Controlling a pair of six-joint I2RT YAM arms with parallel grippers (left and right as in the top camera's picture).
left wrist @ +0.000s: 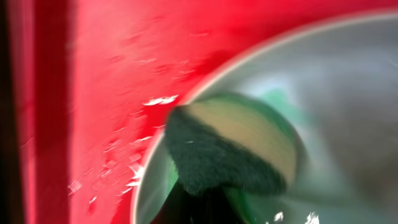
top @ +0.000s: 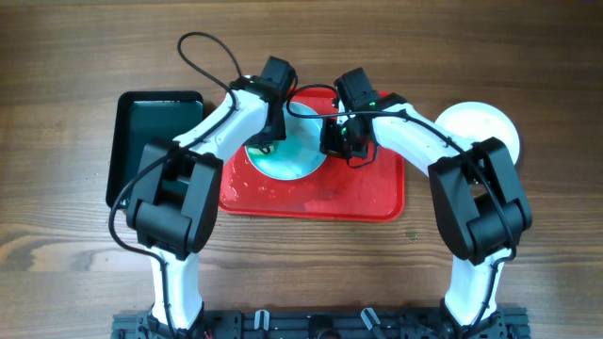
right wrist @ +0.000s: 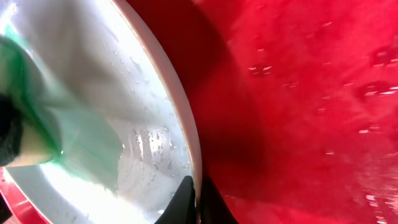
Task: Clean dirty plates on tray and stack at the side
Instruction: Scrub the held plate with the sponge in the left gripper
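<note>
A pale-aqua plate lies on the red tray. My left gripper is shut on a sponge and presses it on the plate's left part. In the left wrist view the yellow and dark green sponge sits on the plate, with the gripper behind it and green smears beside it. My right gripper is shut on the plate's right rim. In the right wrist view its fingers pinch the rim of the wet plate, which carries a green smear. A white plate lies on the table at the right.
A smaller dark tray lies on the table left of the red tray. The red tray's floor is wet, as the left wrist view and the right wrist view show. Both arms' cables hang over the tray's far edge.
</note>
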